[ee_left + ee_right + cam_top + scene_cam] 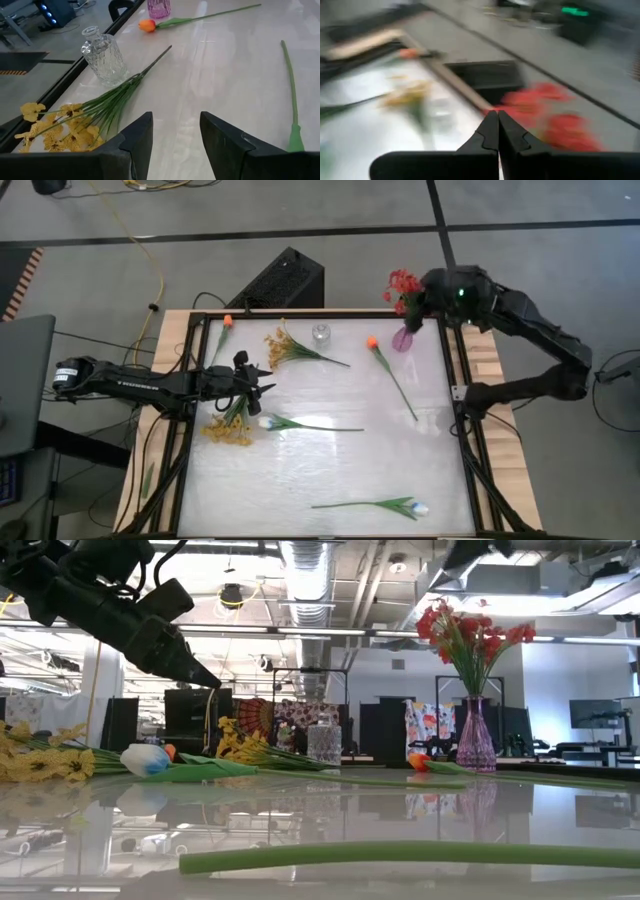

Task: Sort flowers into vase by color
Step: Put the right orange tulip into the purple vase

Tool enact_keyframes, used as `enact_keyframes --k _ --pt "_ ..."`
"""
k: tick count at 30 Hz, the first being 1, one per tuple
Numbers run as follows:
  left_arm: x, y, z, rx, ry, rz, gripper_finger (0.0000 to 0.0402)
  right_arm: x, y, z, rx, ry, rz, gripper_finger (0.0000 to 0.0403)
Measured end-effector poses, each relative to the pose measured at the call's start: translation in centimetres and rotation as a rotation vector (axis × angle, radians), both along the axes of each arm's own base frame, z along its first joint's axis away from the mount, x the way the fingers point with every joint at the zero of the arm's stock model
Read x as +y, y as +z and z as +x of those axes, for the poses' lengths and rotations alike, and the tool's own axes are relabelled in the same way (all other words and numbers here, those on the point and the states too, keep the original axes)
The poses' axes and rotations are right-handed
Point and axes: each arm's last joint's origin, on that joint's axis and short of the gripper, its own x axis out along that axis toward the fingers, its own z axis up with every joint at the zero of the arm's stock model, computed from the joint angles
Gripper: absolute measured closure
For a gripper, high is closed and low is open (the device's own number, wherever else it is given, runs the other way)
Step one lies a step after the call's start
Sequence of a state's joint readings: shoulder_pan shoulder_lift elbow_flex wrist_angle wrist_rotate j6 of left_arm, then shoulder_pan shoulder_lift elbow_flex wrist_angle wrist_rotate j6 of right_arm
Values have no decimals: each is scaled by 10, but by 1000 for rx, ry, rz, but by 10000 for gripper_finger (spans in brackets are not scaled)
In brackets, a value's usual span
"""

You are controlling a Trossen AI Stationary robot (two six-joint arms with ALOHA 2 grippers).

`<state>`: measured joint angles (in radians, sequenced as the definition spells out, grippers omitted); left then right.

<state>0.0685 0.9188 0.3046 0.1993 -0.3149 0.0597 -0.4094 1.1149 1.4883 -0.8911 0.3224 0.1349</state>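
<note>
- The tabletop point(330, 470) is a glossy white sheet in a dark frame, with flowers scattered across it.
- The right arm reaches to the far right corner; the right pincer point(497, 131) has its fingers pressed together with nothing between them, and it sits above the red flowers point(404, 286).
- The left arm stretches in from the left edge; the left pincer point(175, 137) is spread and empty, held above the tabletop near the left side, between the two yellow sprays.
- The purple vase point(403, 338) stands upright near the far right corner and holds the red flowers.
- One yellow spray point(290, 348) lies near the far edge, its stems just beside the clear glass vase point(321, 334), which is upright and empty.
- A second yellow spray point(229, 427) lies at the left edge, close to the left pincer.
- An orange tulip point(372, 342) lies just beside the purple vase, its stem running toward the right side.
- Another orange tulip point(228, 322) lies at the far left corner.
- A white tulip point(267, 421) lies left of centre, next to the second yellow spray.
- A second white tulip point(418, 508) lies at the near edge, well apart from the rest.
</note>
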Motion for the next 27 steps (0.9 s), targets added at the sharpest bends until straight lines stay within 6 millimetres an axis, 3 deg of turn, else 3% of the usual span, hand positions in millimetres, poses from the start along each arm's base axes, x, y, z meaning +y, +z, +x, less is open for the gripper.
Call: enact_keyframes --k 4,8,15,21,27 --pt "-1 0 0 -1 -40 -26 248 33 -9 21 0 211 77 382" --pt "-2 -2 0 6 -65 -51 248 67 -36 43 89 340 161 379" --pt "-4 -6 -1 10 -126 -74 248 114 -121 57 294 286 354 377" --pt "-6 -21 -8 41 -148 -111 248 113 -175 48 363 102 417 370" --pt "-8 -36 -15 22 -130 -191 248 89 -204 44 367 -36 429 353"
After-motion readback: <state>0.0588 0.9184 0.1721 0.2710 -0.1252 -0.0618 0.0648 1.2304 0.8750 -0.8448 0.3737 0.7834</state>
